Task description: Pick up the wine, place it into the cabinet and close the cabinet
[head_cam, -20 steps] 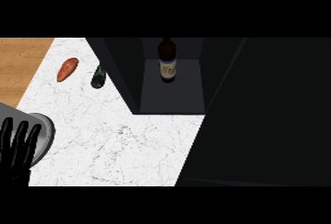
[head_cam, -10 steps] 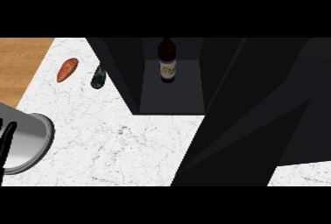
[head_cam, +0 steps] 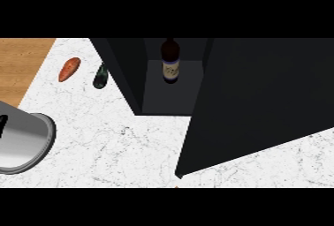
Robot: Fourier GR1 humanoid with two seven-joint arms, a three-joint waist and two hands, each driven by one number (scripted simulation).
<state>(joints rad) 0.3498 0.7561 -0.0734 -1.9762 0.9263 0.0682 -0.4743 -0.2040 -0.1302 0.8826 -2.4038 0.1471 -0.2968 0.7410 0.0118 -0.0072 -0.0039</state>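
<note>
One wine bottle (head_cam: pixel 171 62) stood upright inside the cabinet (head_cam: pixel 130 75), toward the back; placing looked done. Door (head_cam: pixel 261 101) was partway swung, not yet closed. A grey metal container showed at the left edge; of the left robot hand (head_cam: pixel 2 123) only a sliver showed, can't tell its state. Right robot hand not in view. Bottle likely glass: rigid, heavyish, slick, fragile; best gripped round the body, below the neck. Two small items (head_cam: pixel 70 69) lay on the tabletop (head_cam: pixel 117 145), left of the cabinet.
</note>
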